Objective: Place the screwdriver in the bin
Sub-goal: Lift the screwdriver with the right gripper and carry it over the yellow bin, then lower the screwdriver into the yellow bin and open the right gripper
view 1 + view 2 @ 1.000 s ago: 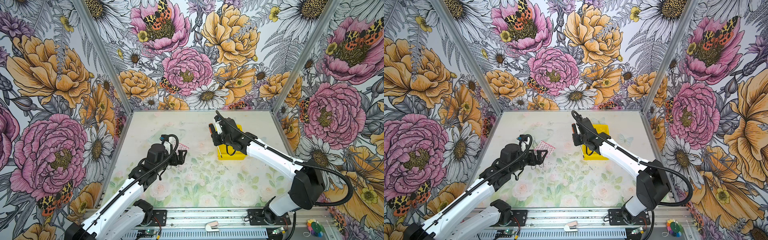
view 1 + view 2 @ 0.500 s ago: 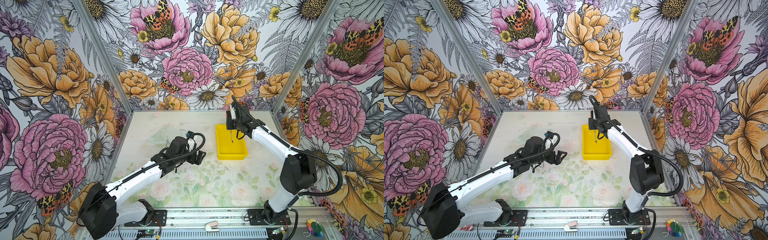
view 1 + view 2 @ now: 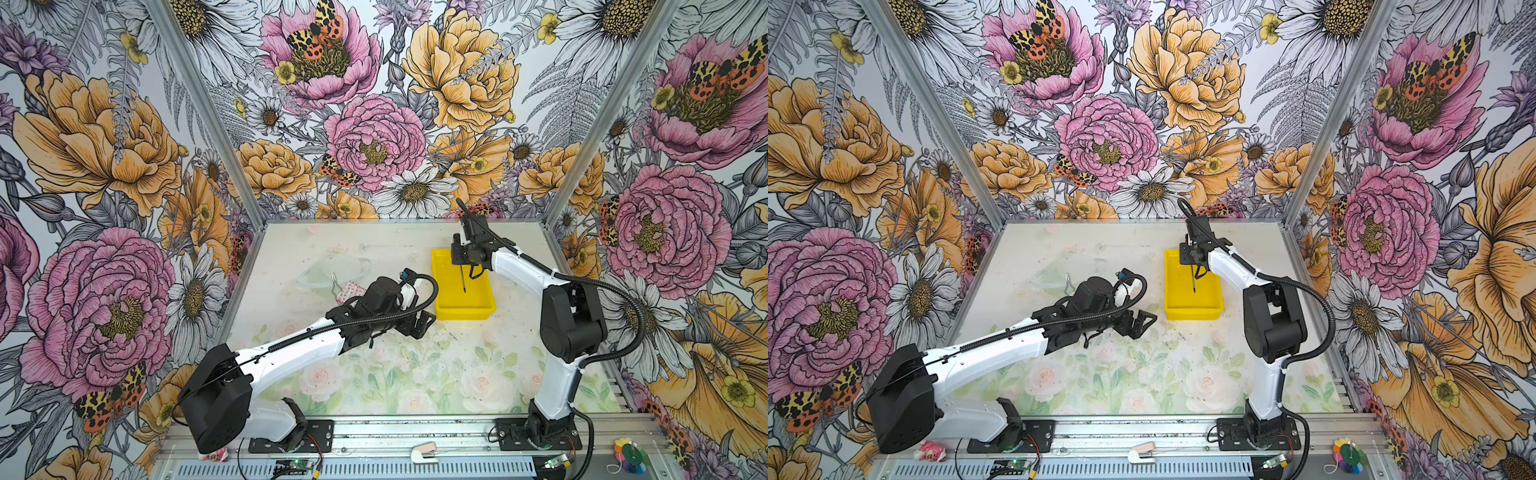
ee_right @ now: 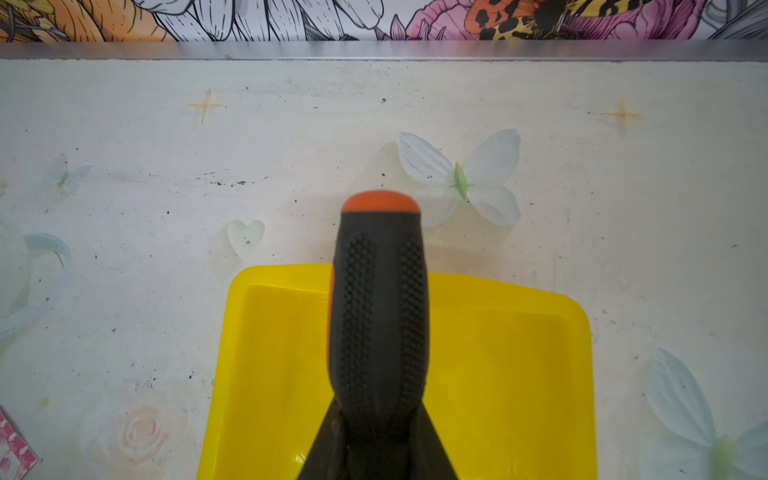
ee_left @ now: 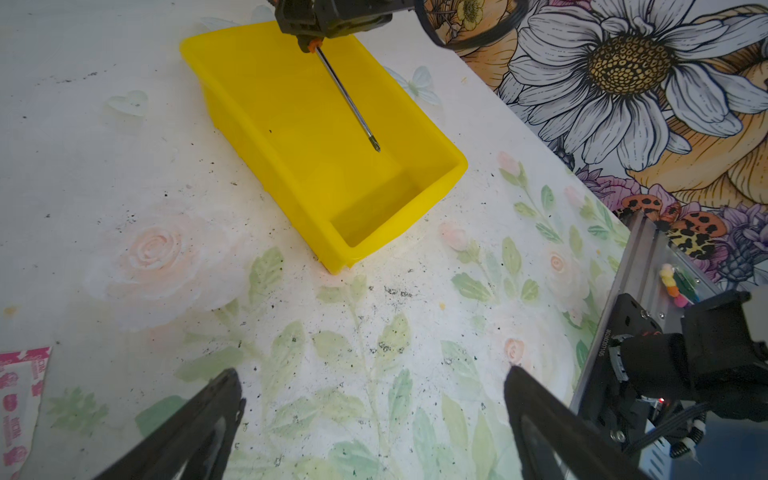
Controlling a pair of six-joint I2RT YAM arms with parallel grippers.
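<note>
Hanging above the bin [image 3: 464,305], right of centre in both top views, the screwdriver [image 3: 462,277] is grasped by its handle in the clenched right pincer [image 3: 461,259], shaft pointing down over the yellow floor. It looks stiff and light; the dotted black rubber handle [image 4: 380,316] is the best place to hold, since the thin metal shaft [image 5: 348,97] seems slippery. The left pincer [image 5: 374,419] stands released over the table [image 5: 124,166], near a pink packet [image 3: 350,291].
</note>
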